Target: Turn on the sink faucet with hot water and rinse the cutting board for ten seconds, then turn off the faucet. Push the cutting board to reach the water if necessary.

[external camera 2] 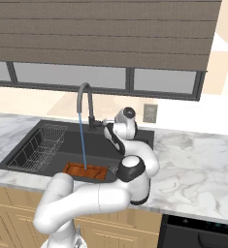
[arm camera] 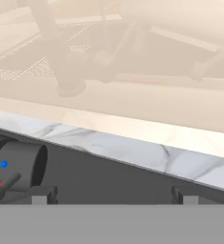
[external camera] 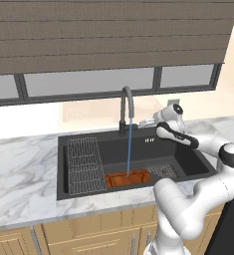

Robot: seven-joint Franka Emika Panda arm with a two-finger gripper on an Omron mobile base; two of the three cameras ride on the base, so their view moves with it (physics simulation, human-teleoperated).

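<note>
Water (external camera: 129,149) runs from the faucet (external camera: 126,107) onto the cutting board (external camera: 128,178) at the sink's (external camera: 188,158) near wall, rack (external camera: 83,164) on the left, while the gripper (external camera: 147,122), jaws apart, hovers right of the faucet base.

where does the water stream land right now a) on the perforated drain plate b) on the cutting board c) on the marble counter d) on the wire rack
b, the water drops straight from the sink faucet spout onto the cutting board lying on the floor of the sink, between the wire rack and the perforated drain plate.
</note>
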